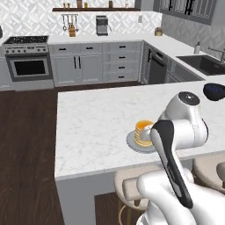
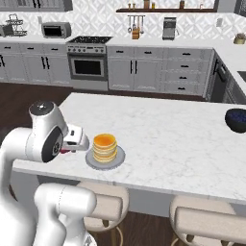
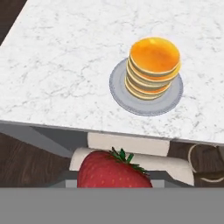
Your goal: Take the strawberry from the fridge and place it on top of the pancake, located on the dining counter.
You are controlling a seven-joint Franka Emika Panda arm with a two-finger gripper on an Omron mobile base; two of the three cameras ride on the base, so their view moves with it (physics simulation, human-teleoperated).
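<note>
The dining counter (image 1: 96, 118) fills the middle of the left base view, its white veined tabletop bare across the left and centre, with its near edge running along the lower third of the frame. The pancake (image 2: 104, 146), a golden stack on a round grey plate (image 2: 119, 159), sits close to that near edge; in the hand view the plate (image 3: 119, 87) lies at upper right of centre, with open marble to its left and above it.

The strawberry (image 3: 113, 169) is large at the bottom centre of the hand view, green leaves on top, pinched in the gripper (image 2: 72, 143) and hanging off the tabletop's near edge over a padded stool (image 3: 175, 164). In the right base view the gripper sits at middle left, just beside the plate; a speck of red shows below it. Its finger tips are hard to make out.

A dark bowl (image 2: 237, 119) rests at the far right of the tabletop. Dark wood floor (image 1: 26, 140), grey cabinets (image 1: 88, 63) and a stove (image 1: 27, 57) lie beyond. The arm's white bulk hides part of the plate in the left base view.
</note>
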